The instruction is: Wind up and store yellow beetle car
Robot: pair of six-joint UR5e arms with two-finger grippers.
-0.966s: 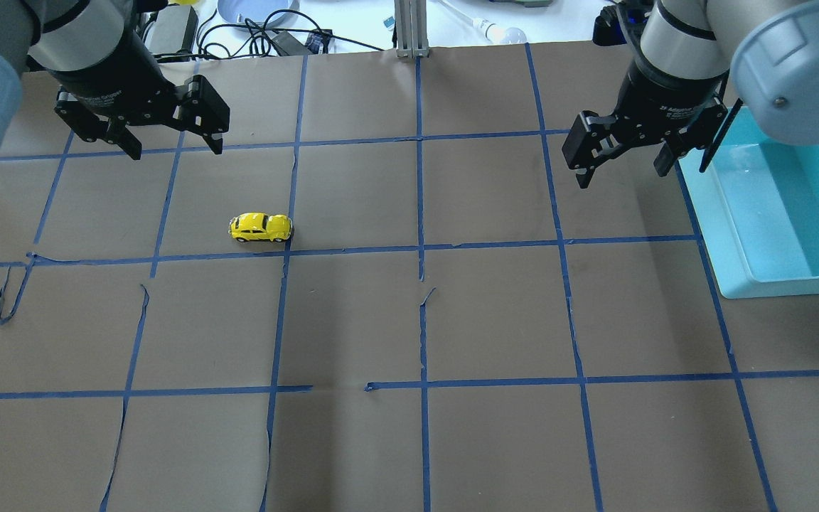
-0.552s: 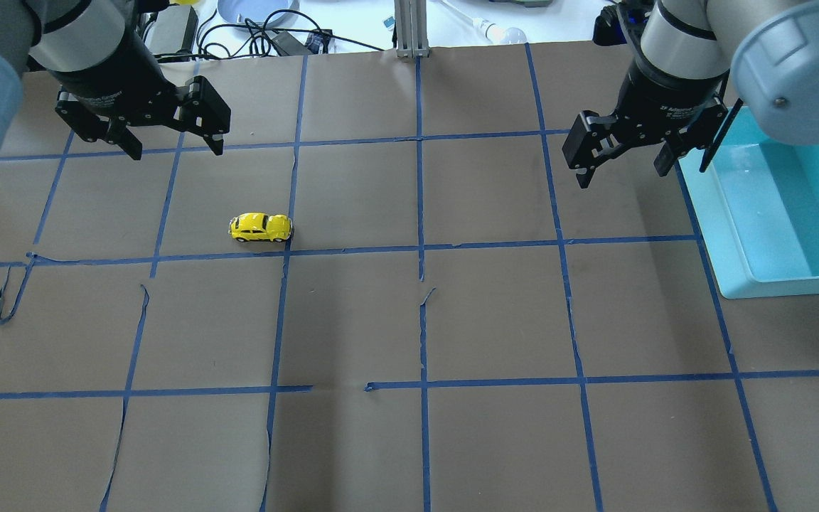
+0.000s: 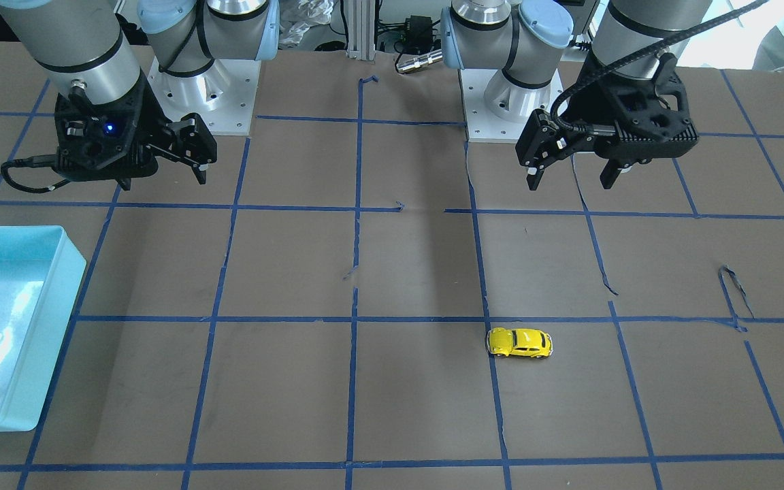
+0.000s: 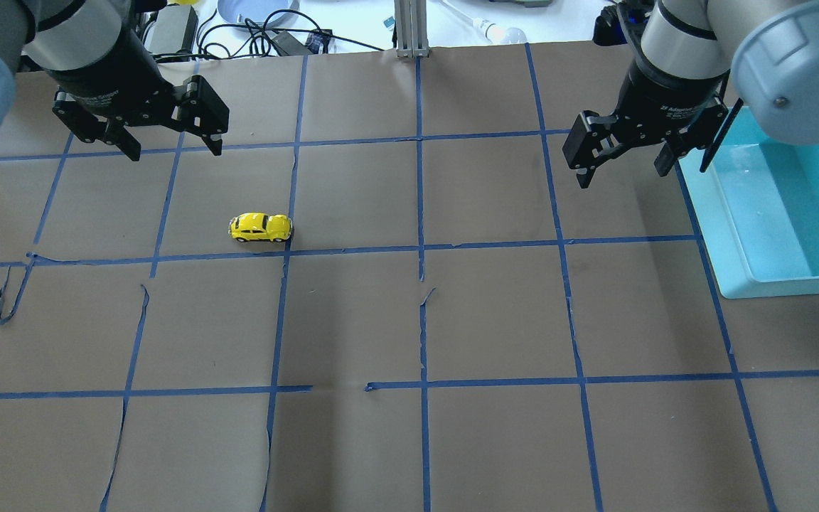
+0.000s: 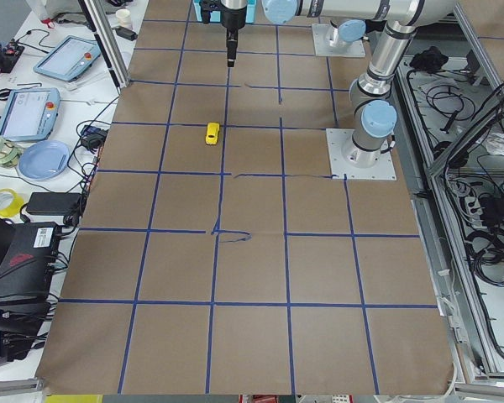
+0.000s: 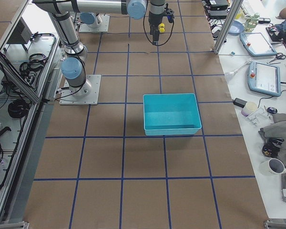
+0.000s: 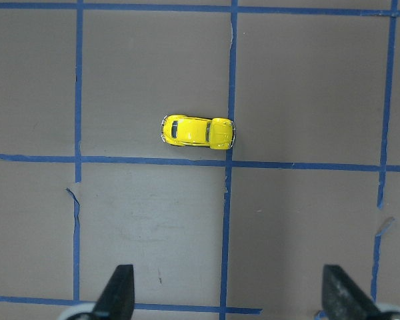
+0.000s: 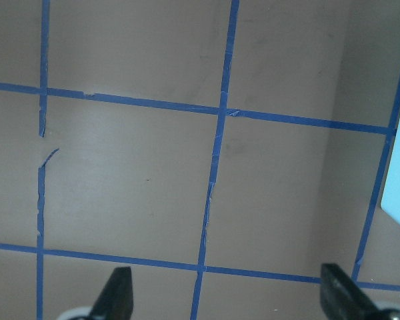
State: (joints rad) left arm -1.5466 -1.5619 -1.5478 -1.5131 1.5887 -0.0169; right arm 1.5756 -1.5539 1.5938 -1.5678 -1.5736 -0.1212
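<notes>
The desk (image 4: 495, 320) is covered with brown paper, and blue tape lines (image 4: 352, 249) divide it into squares. The left tool (image 4: 176, 151) hangs above the desk with its two fingers spread wide, and it holds nothing. Farther out on the desk, apart from this tool, the yellow beetle car (image 4: 261, 227) stands on its wheels, just beside a crossing of two tape lines. The right tool (image 4: 623, 176) is also wide open and empty, well apart from the car. Just beside it, at the right end of the desk, lies a turquoise bin (image 4: 772, 284).
</notes>
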